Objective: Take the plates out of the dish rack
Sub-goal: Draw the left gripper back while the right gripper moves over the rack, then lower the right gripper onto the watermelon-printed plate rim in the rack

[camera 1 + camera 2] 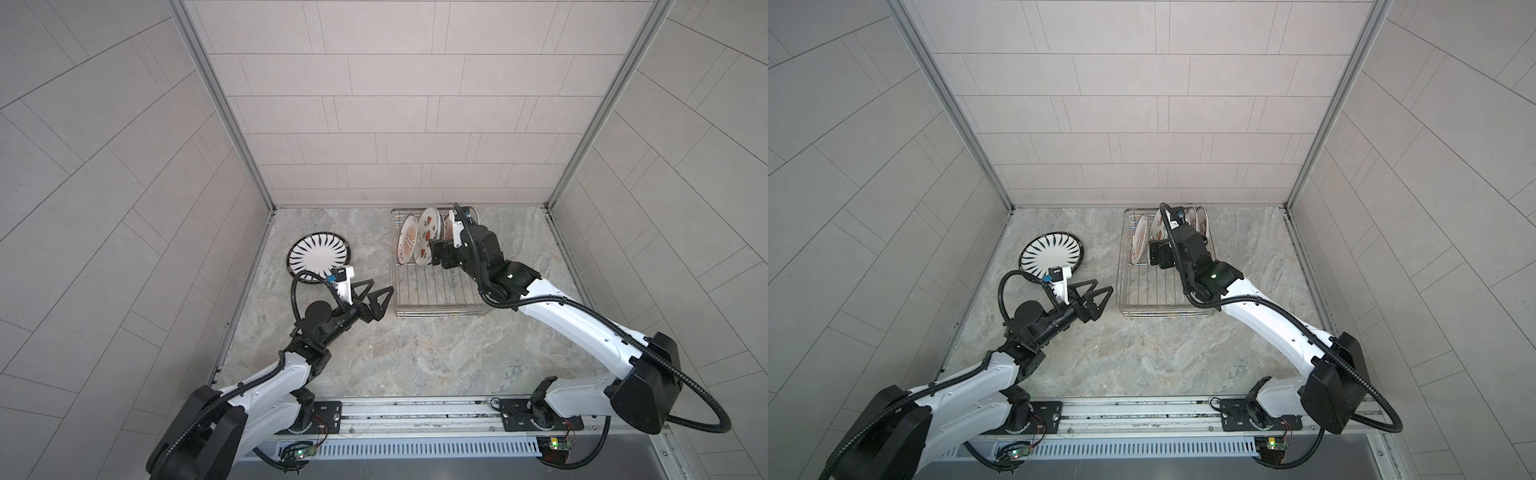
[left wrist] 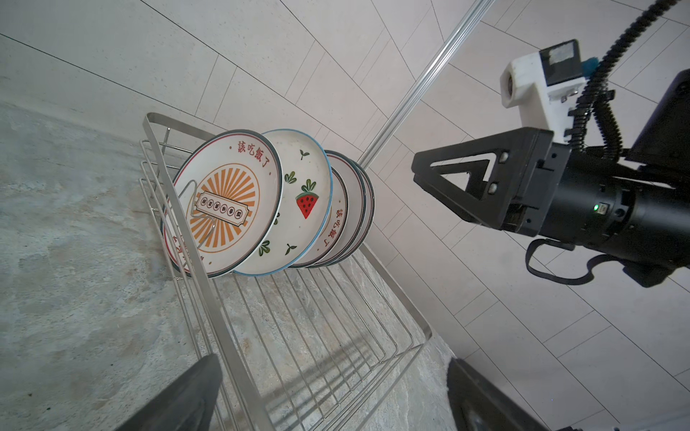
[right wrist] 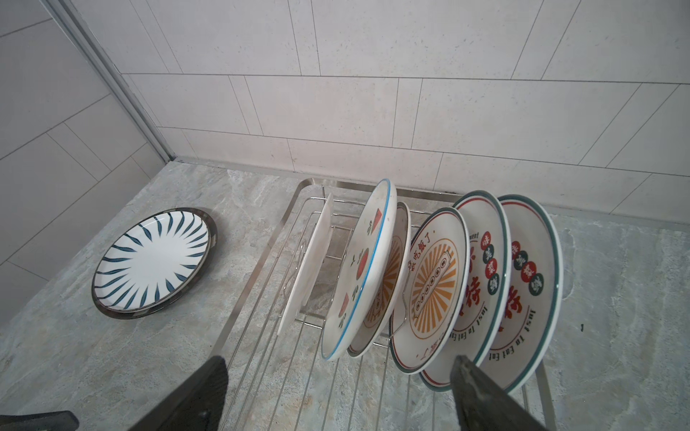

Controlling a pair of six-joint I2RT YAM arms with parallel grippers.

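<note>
The dish rack (image 1: pixel 436 291) (image 1: pixel 1163 291) is a silver wire tray at the back right of the stone table. Several plates stand on edge in its far end. In the right wrist view they are a watermelon plate (image 3: pixel 362 268), an orange-sunburst plate (image 3: pixel 433 283) and two red-character plates (image 3: pixel 481 283). A blue-stroked white plate (image 1: pixel 319 257) (image 1: pixel 1051 254) (image 3: pixel 149 261) lies flat at the back left. My right gripper (image 1: pixel 436 251) (image 1: pixel 1160 255) (image 3: pixel 339 360) is open over the rack, just short of the plates' lower edges. My left gripper (image 1: pixel 380 291) (image 1: pixel 1102 291) (image 2: pixel 332 360) is open beside the rack's left side, holding nothing.
Tiled walls close in the back and both sides, and the rack (image 2: pixel 317 317) stands close to the back wall. The rack's near half holds only bare wires. The right arm's finger (image 2: pixel 466 186) shows in the left wrist view, above the rack.
</note>
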